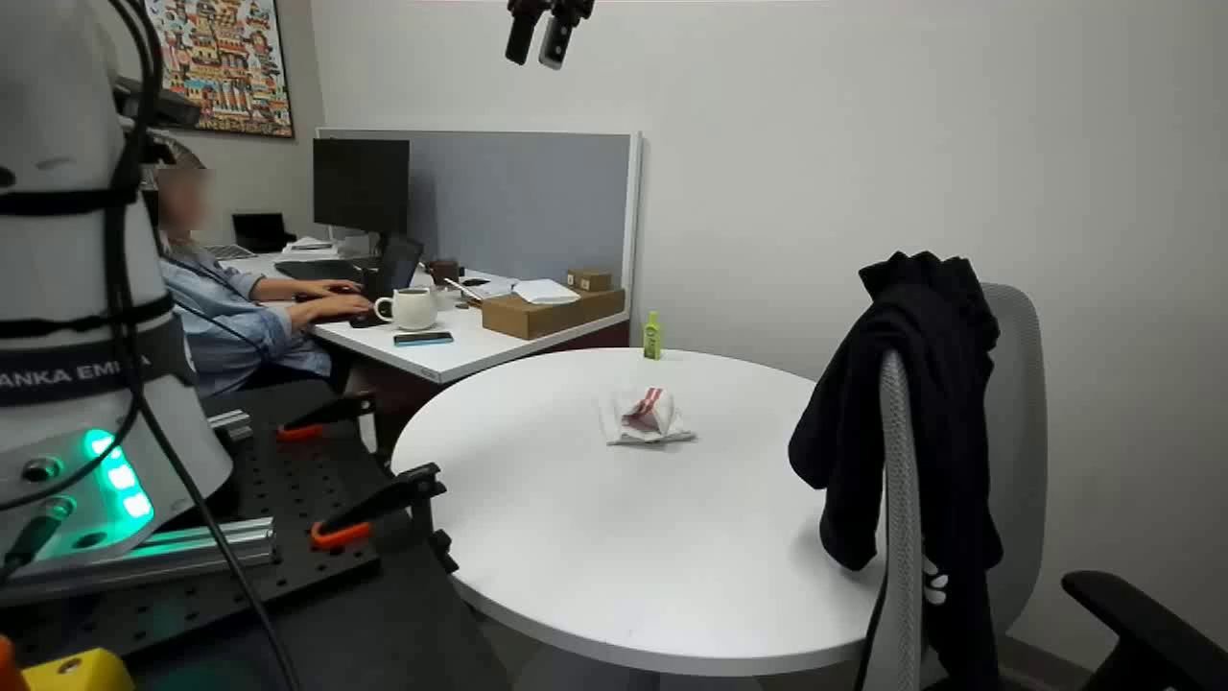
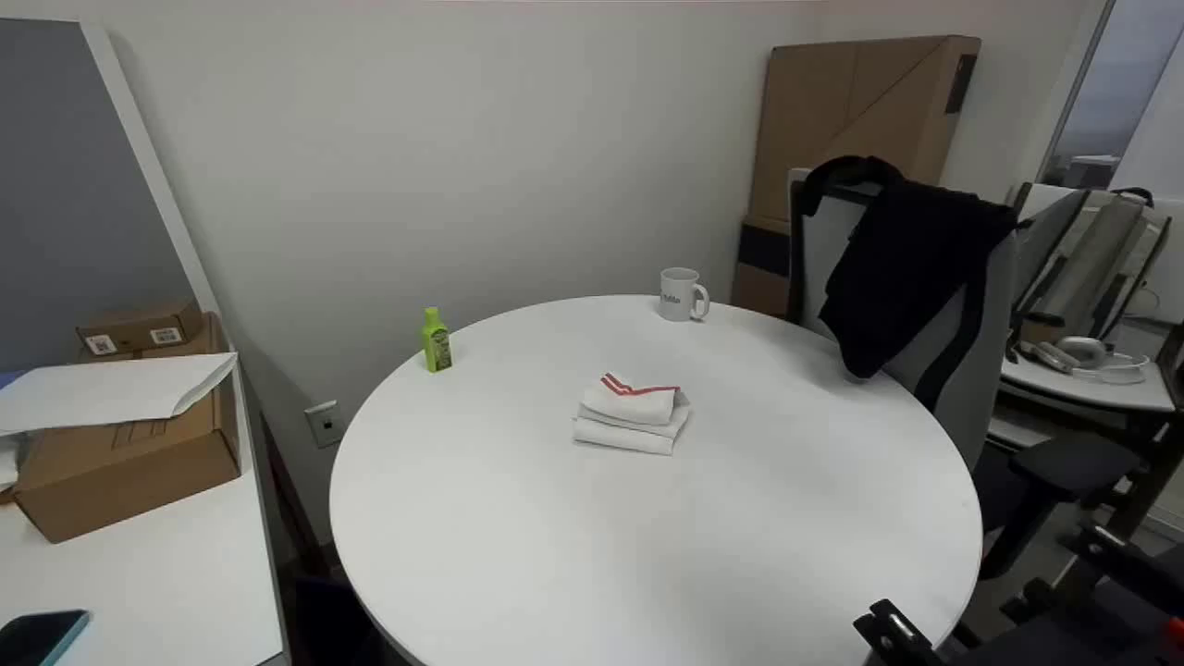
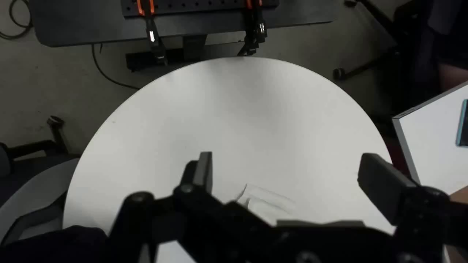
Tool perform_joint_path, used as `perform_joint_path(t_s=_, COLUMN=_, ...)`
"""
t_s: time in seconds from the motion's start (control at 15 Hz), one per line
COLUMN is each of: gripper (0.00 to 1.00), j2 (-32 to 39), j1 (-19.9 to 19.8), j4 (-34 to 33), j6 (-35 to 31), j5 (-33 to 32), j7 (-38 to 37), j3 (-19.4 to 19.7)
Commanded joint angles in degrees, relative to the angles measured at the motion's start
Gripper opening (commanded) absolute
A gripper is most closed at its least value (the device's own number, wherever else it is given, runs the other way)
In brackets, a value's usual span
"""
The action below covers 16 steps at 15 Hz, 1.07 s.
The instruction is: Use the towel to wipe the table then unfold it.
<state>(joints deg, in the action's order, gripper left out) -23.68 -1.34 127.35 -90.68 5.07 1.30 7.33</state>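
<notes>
The white towel, folded into a small stack with red stripes on its top layer, lies around the middle of the round white table. In another exterior view the same towel shows a raised fold with the red stripes. My gripper hangs high over the table, at the top edge of that view and well apart from the towel. Seen from the wrist, the gripper is wide open with nothing between its fingers. Part of the towel appears below and beyond it, partly hidden behind the gripper's body.
A green bottle and a white mug stand near the table's far rim. A black jacket drapes over a chair at the table's edge. A desk with boxes adjoins, where a person sits. Black clamps hold the robot's base plate.
</notes>
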Motion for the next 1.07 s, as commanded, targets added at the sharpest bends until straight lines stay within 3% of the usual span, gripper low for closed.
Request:
perform_joint_path(t_s=0.0, gripper=1.0, j2=0.1, j1=-1.1, j4=-0.1, j6=0.1, j5=0.3, j7=0.4, j3=-0.9)
perform_joint_path(t_s=0.4, gripper=1.0, j2=0.4, j1=-1.1, j4=0.2, j6=-1.8, j5=0.1, j7=-0.9, j3=-1.8)
perform_joint_path(t_s=0.67, gripper=1.0, j2=1.7, j1=-0.4, j4=2.0, j6=-14.2, j5=-0.5, j7=-1.4, j3=-4.1)
perform_joint_path(t_s=1.0, gripper=1.0, j2=11.8, j1=0.5, j4=1.0, j6=-29.1, j5=0.7, j7=-0.6, j3=-5.5)
